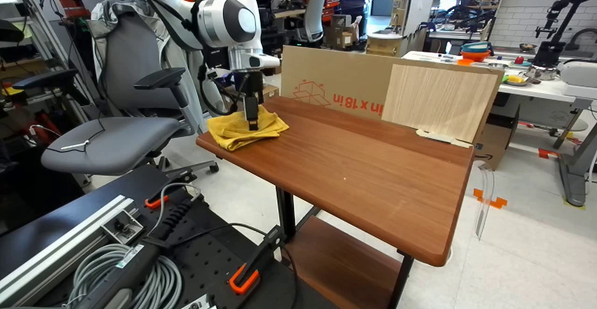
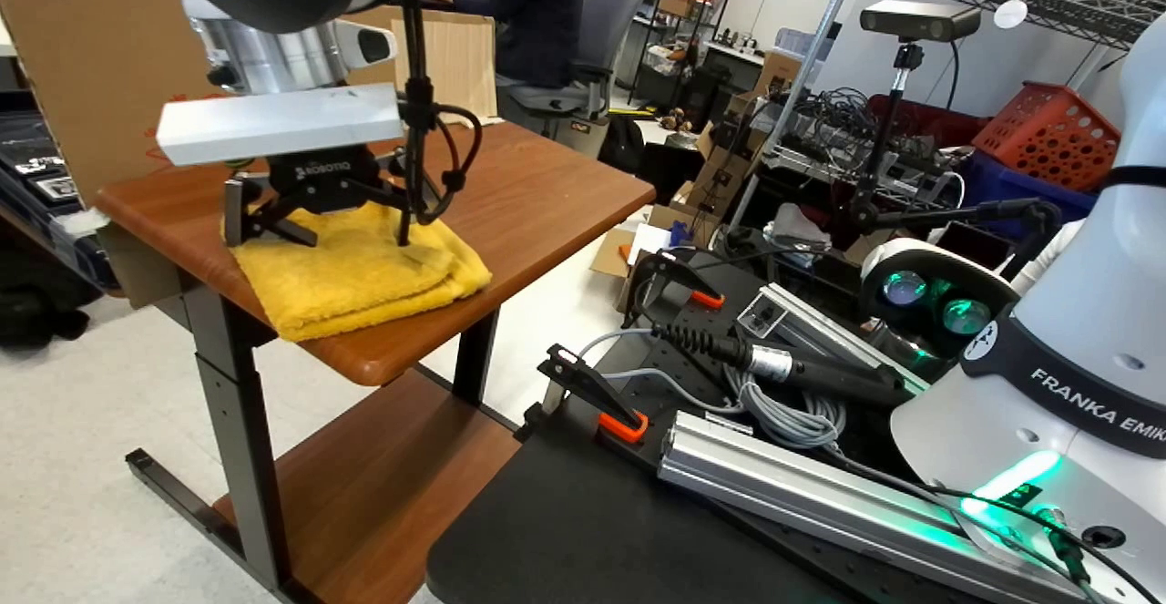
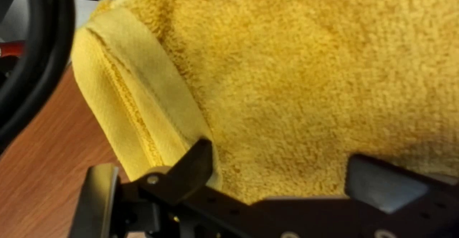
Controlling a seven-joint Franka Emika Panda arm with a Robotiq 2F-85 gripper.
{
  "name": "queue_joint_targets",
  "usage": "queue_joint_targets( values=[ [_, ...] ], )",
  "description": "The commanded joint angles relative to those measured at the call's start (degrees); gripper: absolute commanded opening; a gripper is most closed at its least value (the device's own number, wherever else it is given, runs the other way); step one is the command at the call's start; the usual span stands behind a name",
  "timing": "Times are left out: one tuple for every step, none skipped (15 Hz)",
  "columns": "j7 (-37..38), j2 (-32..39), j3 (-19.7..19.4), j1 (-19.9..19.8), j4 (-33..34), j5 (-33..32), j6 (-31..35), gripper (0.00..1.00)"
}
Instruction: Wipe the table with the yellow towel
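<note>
Item: my pincer (image 2: 319, 238); spread wide, its fingers (image 3: 385, 186) pointing down at the yellow towel (image 2: 364, 285), nothing pinched between them; whether the tips touch the cloth I cannot tell; foreseeable fault, pressing too low, so that the tips jam on the hard surface beneath.

Item: the towel itself; folded in layers, lying below me on one end of the table (image 2: 547, 176), reaching its edge; the step in hand, as I judge it, is taking hold; foreseeable faults, the tips skimming together over flat pile and gathering too little, or catching the top layer alone, so that the fold opens under drag.

Item: folded border (image 3: 143, 83), smooth-banded, by one finger in the wrist view; foreseeable fault, a lopsided bite, the towel swivelling as I pull.

Item: black cable (image 3: 57, 33), looped beside the pincer; foreseeable fault, snagging cloth or edge should I turn sharply.

Item: the table's top, brown, wood-grained, running away from the towel; foreseeable fault, a first stroke toward the near edge, sending the towel over the side.

Item: pale board (image 1: 433, 99), propped before cardboard (image 1: 336, 76) along the table's long side, well apart from the towel; foreseeable fault, a long wipe running unchecked into its foot.
</note>
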Motion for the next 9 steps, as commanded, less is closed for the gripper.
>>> queue_joint_targets(
  values=[
    [3.88,10.24,-0.59,-1.23,13.36,0.85,-3.27,1.0],
    [5.25,11.25,-1.16,-1.71,15.82,0.94,-4.2,1.0],
    [6.5,12.13,-1.87,-2.46,18.34,0.98,-4.84,1.0],
    [7.51,13.16,-2.46,-3.27,20.82,1.08,-5.26,1.0],
    [8.3,13.95,-3.11,-4.61,23.32,1.42,-5.33,1.0],
    [9.03,15.0,-3.63,-5.89,25.75,1.73,-5.66,1.0],
    [9.73,15.87,-4.34,-7.31,27.61,1.92,-5.59,1.0],
    [10.31,16.72,-5.0,-8.95,29.32,2.2,-5.67,1.0],
    [10.47,17.52,-5.35,-11.04,30.79,2.84,-5.93,1.0]
  ],
)
